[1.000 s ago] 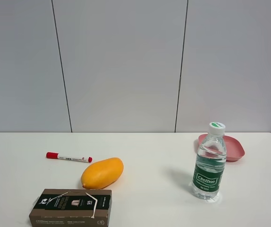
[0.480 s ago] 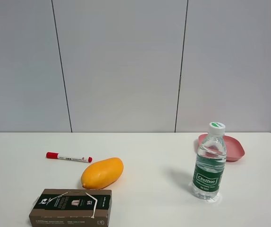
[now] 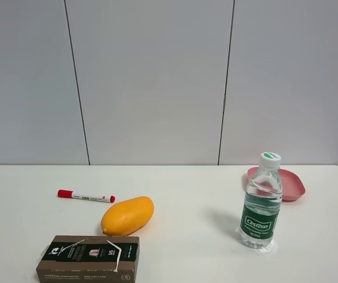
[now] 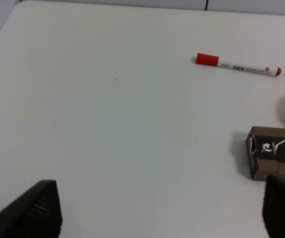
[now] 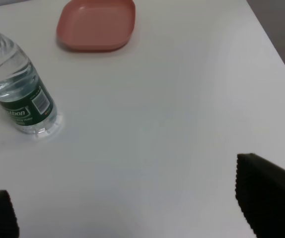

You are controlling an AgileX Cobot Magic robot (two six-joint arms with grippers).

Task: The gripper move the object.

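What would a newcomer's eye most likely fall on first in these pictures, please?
Probably the orange-yellow mango, bright against the white table left of centre, with the red-capped marker just behind it. Next, the water bottle standing upright on the right, in front of the pink plate. The black-topped cardboard box lies at the front left edge, untouched.

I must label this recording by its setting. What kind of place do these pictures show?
Probably a lab or test room, not a home. A plain white table stands before bare grey wall panels, and unrelated items are spread out on it: a cardboard box, a mango, a marker, a water bottle and a pink plate.
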